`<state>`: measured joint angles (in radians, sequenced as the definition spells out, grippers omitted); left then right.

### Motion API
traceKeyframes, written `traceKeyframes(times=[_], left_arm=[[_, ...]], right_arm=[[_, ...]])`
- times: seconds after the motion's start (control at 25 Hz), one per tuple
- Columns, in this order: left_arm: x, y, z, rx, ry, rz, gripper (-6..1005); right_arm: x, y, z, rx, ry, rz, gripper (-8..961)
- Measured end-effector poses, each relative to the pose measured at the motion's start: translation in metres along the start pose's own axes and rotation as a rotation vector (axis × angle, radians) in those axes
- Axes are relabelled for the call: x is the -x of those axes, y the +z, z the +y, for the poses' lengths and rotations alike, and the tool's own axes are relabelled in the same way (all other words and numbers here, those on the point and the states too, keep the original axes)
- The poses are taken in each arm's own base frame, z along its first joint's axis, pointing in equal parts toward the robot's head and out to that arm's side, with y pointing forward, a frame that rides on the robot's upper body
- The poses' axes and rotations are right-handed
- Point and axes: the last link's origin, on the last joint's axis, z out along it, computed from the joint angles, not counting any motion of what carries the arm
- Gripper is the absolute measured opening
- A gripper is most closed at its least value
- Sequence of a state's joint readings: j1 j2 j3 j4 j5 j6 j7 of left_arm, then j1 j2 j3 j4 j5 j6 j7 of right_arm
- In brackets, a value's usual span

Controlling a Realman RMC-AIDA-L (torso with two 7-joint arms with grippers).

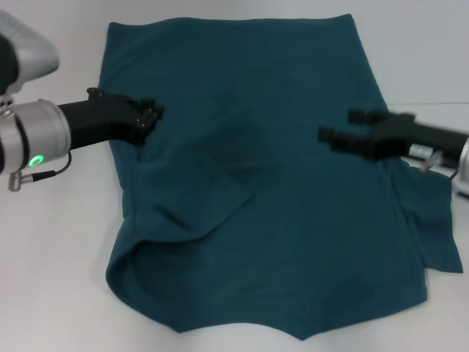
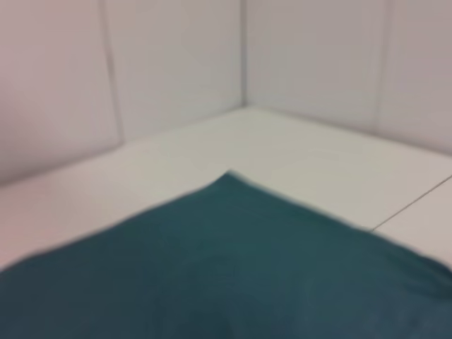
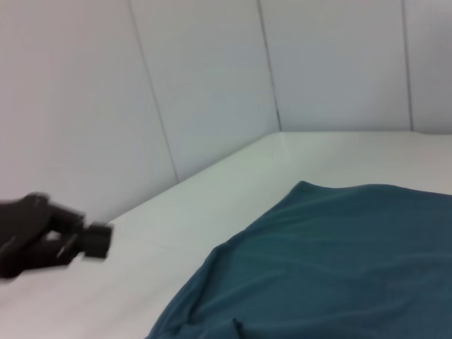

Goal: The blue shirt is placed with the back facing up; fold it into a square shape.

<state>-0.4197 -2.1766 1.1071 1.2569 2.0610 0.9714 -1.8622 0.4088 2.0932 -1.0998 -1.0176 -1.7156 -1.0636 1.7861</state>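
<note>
— Where does the blue shirt [image 1: 256,183] lie?

— Spread on the white worktop [image 1: 58,257], its left sleeve folded inward over the body.

— And the left gripper [image 1: 150,121]?

— At the shirt's left edge, level with its middle. I cannot tell whether it pinches any cloth.

— The right gripper [image 1: 338,128]?

— Over the shirt's right side, fingers parted, holding nothing — the cloth lies beneath it.

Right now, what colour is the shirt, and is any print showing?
The blue shirt is plain dark teal-blue, with no print visible; the head view shows it best.
</note>
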Motion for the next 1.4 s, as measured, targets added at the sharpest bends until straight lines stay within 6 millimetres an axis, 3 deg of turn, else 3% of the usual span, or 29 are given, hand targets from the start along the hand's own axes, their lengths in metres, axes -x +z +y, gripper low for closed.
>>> traceKeyframes(times=[0.2,0.44,0.56,0.92,1.04,1.2,1.4], left_arm=[[0.012,-0.025,0.009,0.1,0.071,0.14,135],[0.023,-0.07,-0.01,0.09,-0.311,0.538,132],[0.022,-0.09,-0.014,0.14,-0.326,0.644,130],[0.035,-0.085,0.017,0.418,-0.082,0.376,148],[0.036,-0.08,0.018,0.474,-0.06,0.247,198],[0.037,-0.079,0.019,0.489,-0.052,0.202,261],[0.043,-0.075,0.018,0.455,-0.059,0.188,289]], right_arm=[[0.032,-0.024,-0.003,-0.03,0.062,0.083,851],[0.052,-0.039,-0.002,-0.114,0.116,0.136,827],[0.061,-0.043,-0.001,-0.179,0.138,0.197,815],[0.05,-0.022,0.007,-0.38,0.107,0.542,780],[0.053,-0.026,0.009,-0.445,0.122,0.606,768],[0.053,-0.036,0.011,-0.502,0.151,0.702,752],[0.046,-0.054,0.008,-0.502,0.268,0.652,732]])
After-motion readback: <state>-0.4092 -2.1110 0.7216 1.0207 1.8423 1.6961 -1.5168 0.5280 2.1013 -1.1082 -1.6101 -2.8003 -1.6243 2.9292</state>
